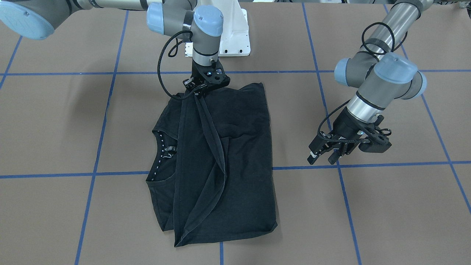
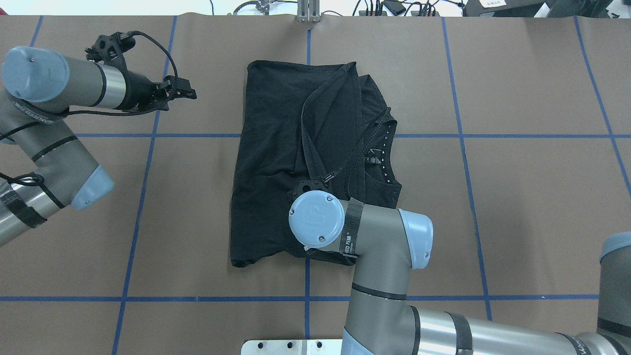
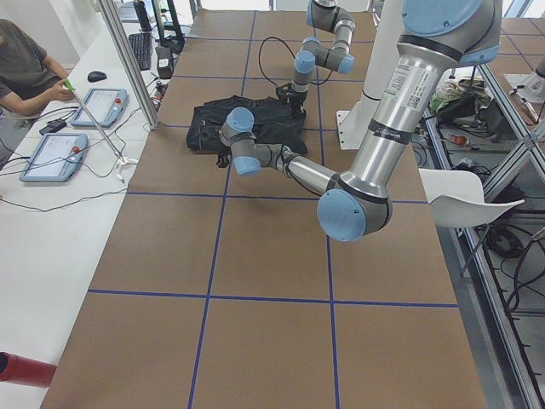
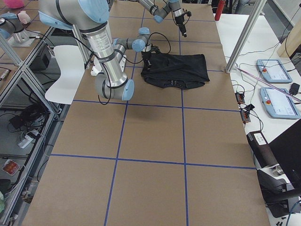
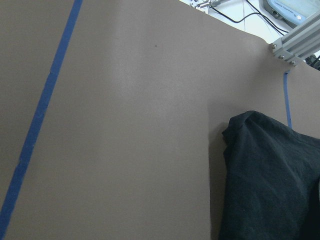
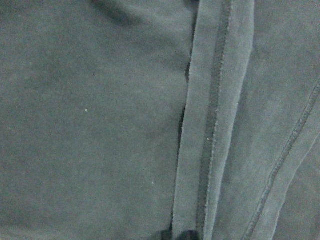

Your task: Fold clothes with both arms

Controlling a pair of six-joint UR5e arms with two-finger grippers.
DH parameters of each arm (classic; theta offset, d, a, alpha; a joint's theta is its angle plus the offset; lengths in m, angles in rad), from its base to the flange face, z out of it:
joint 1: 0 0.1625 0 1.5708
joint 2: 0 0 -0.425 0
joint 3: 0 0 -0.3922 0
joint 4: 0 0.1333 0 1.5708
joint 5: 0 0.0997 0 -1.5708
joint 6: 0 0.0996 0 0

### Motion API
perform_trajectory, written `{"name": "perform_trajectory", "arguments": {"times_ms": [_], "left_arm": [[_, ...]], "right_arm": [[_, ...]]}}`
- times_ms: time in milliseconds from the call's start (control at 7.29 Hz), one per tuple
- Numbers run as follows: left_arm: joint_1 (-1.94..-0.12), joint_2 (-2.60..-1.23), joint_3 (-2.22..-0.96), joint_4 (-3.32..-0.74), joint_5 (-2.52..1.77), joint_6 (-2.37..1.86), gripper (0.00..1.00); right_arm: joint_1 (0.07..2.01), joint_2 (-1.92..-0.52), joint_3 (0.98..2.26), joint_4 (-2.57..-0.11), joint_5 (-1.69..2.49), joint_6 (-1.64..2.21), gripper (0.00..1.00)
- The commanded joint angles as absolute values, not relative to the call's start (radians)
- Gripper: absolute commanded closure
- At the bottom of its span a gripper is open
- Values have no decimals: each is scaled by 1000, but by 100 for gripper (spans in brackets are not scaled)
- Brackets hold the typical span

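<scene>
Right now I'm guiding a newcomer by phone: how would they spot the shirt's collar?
On the brown, blue-taped table lies one black T-shirt. Its collar is the curved edge towards the right arm, alone in carrying a row of small white triangles.

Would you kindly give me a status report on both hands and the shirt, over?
Right hand closing on T-shirt edge, fold not yet lifted. Left hand open, off the cloth. T-shirt partly folded, collar showing. Nothing seen in the way.

My right arm (image 2: 379,236) overhangs the near edge of the T-shirt (image 2: 271,148), while bare table (image 2: 197,187) lies between that shirt and my left claw (image 2: 183,92).
</scene>
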State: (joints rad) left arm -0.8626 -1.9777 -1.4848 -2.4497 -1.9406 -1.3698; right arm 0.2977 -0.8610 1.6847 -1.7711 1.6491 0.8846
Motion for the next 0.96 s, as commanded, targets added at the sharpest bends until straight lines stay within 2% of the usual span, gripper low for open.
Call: {"name": "perform_trajectory", "arguments": {"times_ms": [0, 137, 411, 548, 823], "left_arm": [[-862, -1977, -1482, -2450, -1940, -1370, 13], [-862, -1977, -1483, -2450, -1940, -1370, 13], [-862, -1979, -1486, -2450, -1940, -1373, 13], [-862, -1977, -1494, -2450, -1940, -1376, 13], [-862, -1977, -1496, -2450, -1940, -1376, 13]], "right_arm": [[301, -859, 1693, -1772, 1646, 884, 100], [320, -864, 1722, -1781, 1657, 881, 100], [302, -978, 1907, -1894, 1654, 890, 100], [226, -1082, 1948, -1885, 1646, 1025, 100], [224, -1100, 1974, -1856, 1660, 1066, 100]]}}
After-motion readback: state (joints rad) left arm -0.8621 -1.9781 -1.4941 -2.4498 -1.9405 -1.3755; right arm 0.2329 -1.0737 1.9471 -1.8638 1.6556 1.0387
